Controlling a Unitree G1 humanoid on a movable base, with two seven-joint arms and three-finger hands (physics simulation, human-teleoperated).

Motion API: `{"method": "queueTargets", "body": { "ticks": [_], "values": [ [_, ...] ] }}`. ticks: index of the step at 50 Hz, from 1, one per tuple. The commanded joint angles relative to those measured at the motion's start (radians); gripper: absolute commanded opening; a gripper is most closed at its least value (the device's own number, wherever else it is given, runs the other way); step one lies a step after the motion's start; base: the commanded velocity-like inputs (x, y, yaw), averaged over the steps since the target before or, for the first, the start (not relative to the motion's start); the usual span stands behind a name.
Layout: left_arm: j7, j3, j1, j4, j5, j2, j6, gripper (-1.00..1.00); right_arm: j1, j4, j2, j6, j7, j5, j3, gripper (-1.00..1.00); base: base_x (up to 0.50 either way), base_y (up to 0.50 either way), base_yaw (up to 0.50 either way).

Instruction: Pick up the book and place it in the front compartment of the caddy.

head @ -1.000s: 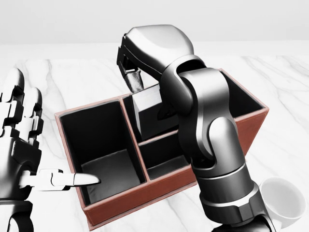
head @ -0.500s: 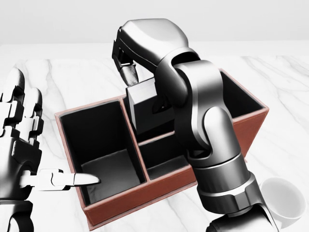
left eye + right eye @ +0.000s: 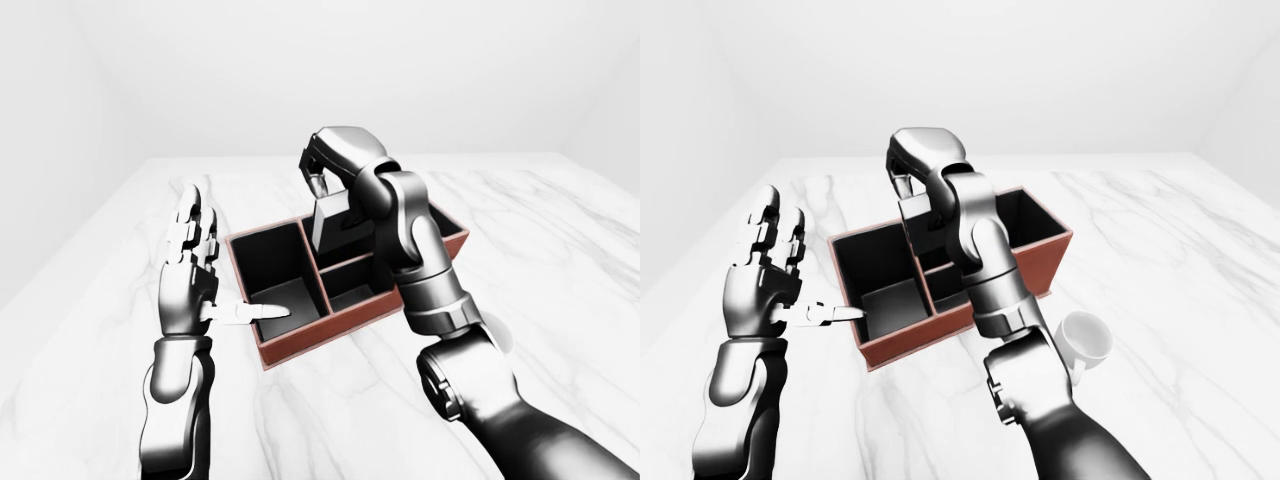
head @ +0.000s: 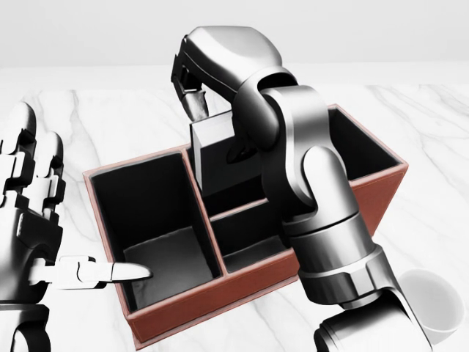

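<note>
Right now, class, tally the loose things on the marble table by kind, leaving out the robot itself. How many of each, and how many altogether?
Book: 1, held in the right hand
Caddy: 1
Cup: 1
Total: 3

The right arm reaches up the head view from lower right, elbow bent, its right hand [image 4: 201,95] curled downward with fingers [image 4: 196,107] pinched closed. The left hand [image 3: 190,285] stands upright at left, palm flat, fingers spread, thumb pointing right.
</note>
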Motion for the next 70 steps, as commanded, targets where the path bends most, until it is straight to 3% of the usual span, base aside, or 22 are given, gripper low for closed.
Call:
{"method": "queueTargets", "body": {
  "ticks": [1,70],
  "values": [
    [0.0,0.0,0.0,0.002,0.0,0.0,0.0,1.0,-0.033,0.058,-0.009,0.0,-0.055,0.016,-0.006,-1.0,0.0,0.0,0.0],
    [-0.001,0.002,0.0,0.0,-0.001,0.001,0.0,1.0,-0.187,0.5,-0.043,0.0,-0.285,0.094,-0.01,-1.0,0.0,0.0,0.0]
  ]
}}
